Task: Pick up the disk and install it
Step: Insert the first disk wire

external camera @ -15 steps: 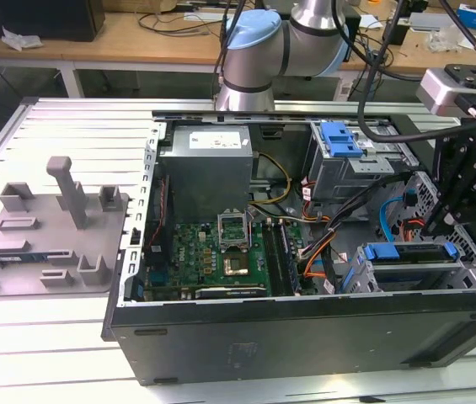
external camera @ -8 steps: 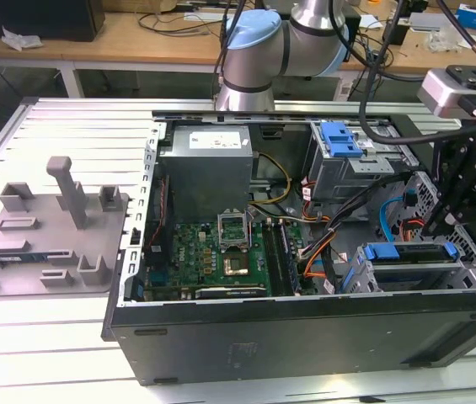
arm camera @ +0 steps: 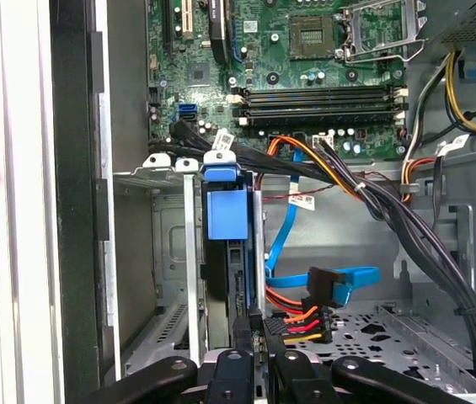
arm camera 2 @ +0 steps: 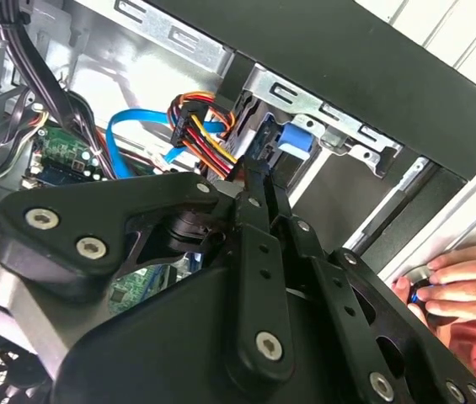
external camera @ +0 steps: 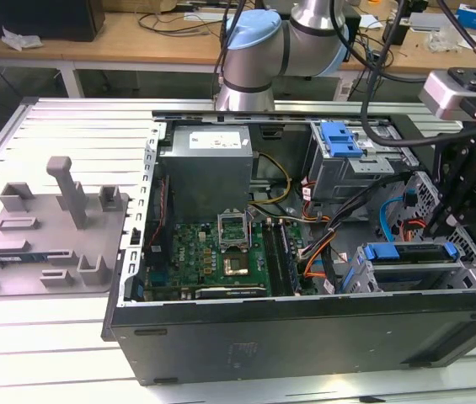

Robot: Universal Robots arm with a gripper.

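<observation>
In the exterior view, a black steel computer case [external camera: 305, 337] lies open on a ribbed aluminium table [external camera: 52, 353]. Inside it, at eleven o'clock, sits a grey metal power-supply box [external camera: 208, 168] with a white sticker [external camera: 212, 137] whose print is too small to read. A green circuit board [external camera: 195, 252] lies at seven o'clock. The disk [external camera: 410, 252], a flat silver drive framed by a blue plastic bracket, sits in the silver drive cage at four o'clock. A ridged blue plastic latch [external camera: 339, 139] tops a second cage at one o'clock. The black gripper [external camera: 436, 229], bearing white lettering, reaches down just behind the disk with its jaws drawn nearly together. A grey moulded plastic fixture [external camera: 52, 227] rests on the table at nine o'clock. In the first wrist view, the disk [arm camera: 225, 210] stands on edge in a slot of the folded sheet-metal cage [arm camera: 170, 252]. The gripper [arm camera: 259, 345] is at the disk's near end, jaws closed to a narrow gap. A flat blue ribbon cable [arm camera: 284, 236] and orange, red and yellow wires [arm camera: 292, 316] run beside the disk over a perforated metal floor [arm camera: 372, 337]. In the second wrist view, the gripper [arm camera 2: 259, 181] points towards the disk's blue bracket [arm camera 2: 292, 139], and a person's hand [arm camera 2: 465, 282] rests at the case's edge.
</observation>
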